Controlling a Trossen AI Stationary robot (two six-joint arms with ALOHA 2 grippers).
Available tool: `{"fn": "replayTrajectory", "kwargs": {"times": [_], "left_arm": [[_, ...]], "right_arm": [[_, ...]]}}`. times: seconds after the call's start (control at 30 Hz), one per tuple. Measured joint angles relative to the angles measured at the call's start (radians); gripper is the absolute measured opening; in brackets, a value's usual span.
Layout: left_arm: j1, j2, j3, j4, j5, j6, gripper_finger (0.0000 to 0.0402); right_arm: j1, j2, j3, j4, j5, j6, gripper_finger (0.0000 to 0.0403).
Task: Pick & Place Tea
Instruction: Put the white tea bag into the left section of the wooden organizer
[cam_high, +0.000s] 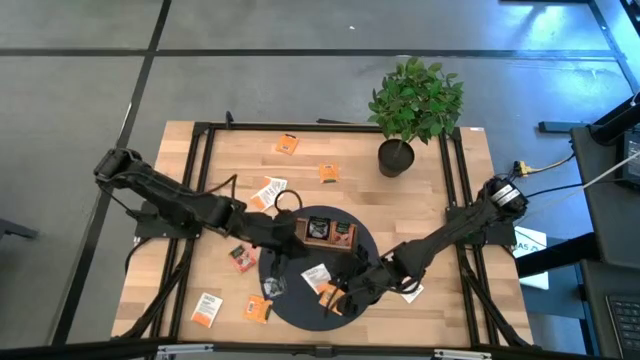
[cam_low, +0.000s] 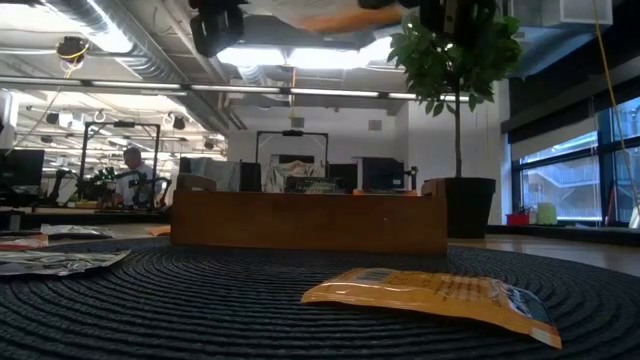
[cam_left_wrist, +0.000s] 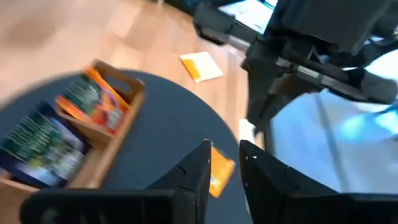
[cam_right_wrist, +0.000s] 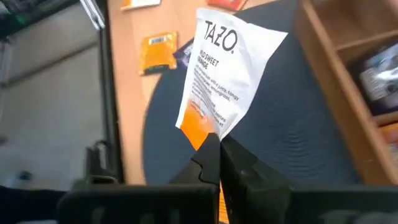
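Note:
My right gripper is shut on a white-and-orange tea sachet over the round dark mat, near its front. My left gripper hovers open above the mat beside the left end of the wooden tray, holding nothing. Past its fingers an orange sachet lies flat on the mat, also seen in the low view as the orange sachet. The tray has sachets standing in its compartments. My right gripper pinches the sachet's orange bottom edge between its two fingers. The sachet sticks out beyond the fingertips, its printed face showing. It is lifted clear of the mat.
Loose sachets lie on the wooden table: orange ones at the back, others at the front left, one by the mat. A potted plant stands at the back right.

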Motion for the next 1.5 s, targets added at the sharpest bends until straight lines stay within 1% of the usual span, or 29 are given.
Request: {"fn": "replayTrajectory", "kwargs": {"times": [0.1, 0.2, 0.27, 0.4, 0.53, 0.7, 0.83, 1.0, 1.1, 1.2, 1.33, 1.5], "left_arm": [[0.016, 0.002, 0.000, 0.001, 0.085, -0.063, 0.0098], [0.021, 0.009, -0.002, -0.004, 0.117, -0.095, 0.0119], [0.022, 0.012, -0.002, 0.003, 0.122, -0.100, 0.0132], [0.022, 0.013, -0.002, -0.002, 0.120, -0.086, 0.0152], [0.022, 0.013, -0.002, -0.007, 0.120, -0.083, 0.0159], [0.022, 0.013, -0.002, -0.008, 0.122, -0.074, 0.0157], [0.022, 0.013, -0.002, -0.009, 0.124, -0.044, 0.0154], [0.022, 0.013, -0.002, -0.016, 0.143, -0.037, 0.0154], [0.022, 0.013, -0.002, -0.016, 0.144, -0.035, 0.0154], [0.022, 0.013, -0.002, -0.016, 0.178, -0.035, 0.0151], [0.022, 0.013, -0.002, -0.016, 0.226, -0.035, 0.0131], [0.022, 0.014, -0.002, -0.027, 0.243, 0.008, 0.0086]], "right_arm": [[-0.005, 0.000, 0.005, 0.007, 0.028, -0.027, 0.0003], [-0.023, 0.000, 0.005, 0.005, 0.013, -0.030, 0.0003], [-0.033, 0.000, 0.005, 0.006, -0.019, -0.031, 0.0003], [-0.035, 0.000, 0.004, 0.030, -0.019, -0.059, 0.0003], [-0.035, 0.000, 0.004, 0.056, -0.023, -0.077, 0.0003], [-0.038, 0.000, 0.004, 0.056, 0.002, -0.078, 0.0003], [-0.053, 0.000, 0.004, 0.060, 0.002, -0.076, 0.0005], [-0.071, 0.000, 0.004, 0.118, 0.003, -0.123, 0.0006], [-0.080, 0.000, 0.004, 0.120, 0.002, -0.127, 0.0007], [-0.090, 0.000, 0.004, 0.120, 0.002, -0.129, 0.0007], [-0.097, 0.000, 0.004, 0.122, -0.015, -0.144, 0.0008], [-0.098, 0.000, 0.004, 0.125, -0.025, -0.151, 0.0008]]}}
